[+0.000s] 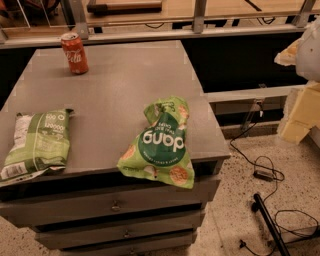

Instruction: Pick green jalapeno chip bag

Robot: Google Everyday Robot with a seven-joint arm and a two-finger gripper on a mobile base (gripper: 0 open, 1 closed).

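We saw a grey cabinet (pixel 120 90) filling most of the view, its front stacked with three drawers (pixel 116 205), each with a small knob. The floor (pixel 230 210) to its right was pale and speckled, strewn with black cables (pixel 260 167) and a black bar (pixel 269 225). Behind ran a metal rail (pixel 150 36) with upright posts (pixel 199 17) before a wooden surface (pixel 230 10). The light was warm and dim.

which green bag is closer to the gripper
The bright green dang bag, front right, nearest the gripper at the view's right edge; the olive jalapeno bag lies far left.
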